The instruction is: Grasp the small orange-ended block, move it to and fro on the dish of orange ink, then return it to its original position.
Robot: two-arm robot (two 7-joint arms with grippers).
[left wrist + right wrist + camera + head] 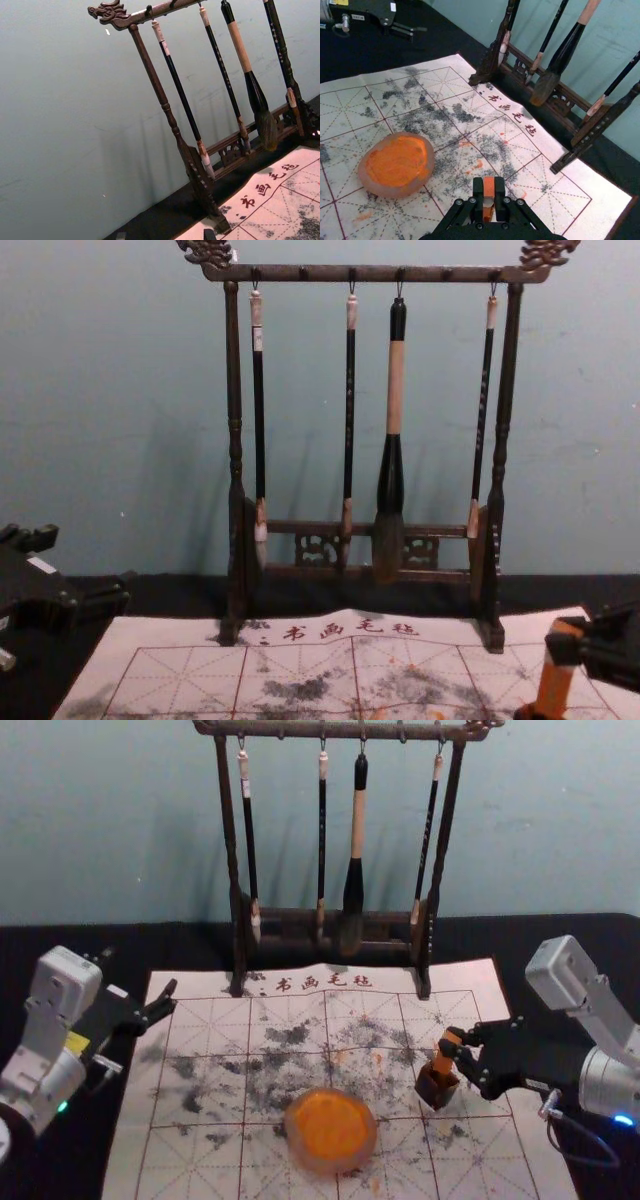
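In the head view, the block (pixel 443 1062) is clamped by the right gripper (pixel 453 1048), its lower end at the box (pixel 436 1089), right of the dish (pixel 331 1128); insertion depth cannot be determined. The left gripper (pixel 140 973) is parked beside the mat's left edge (pixel 133 1095). In the left wrist view, wide-set fingertips (pixel 209 234) are seen. In the right wrist view, the block is pinched between both fingers. In the chest view, the block is held slightly tilted.
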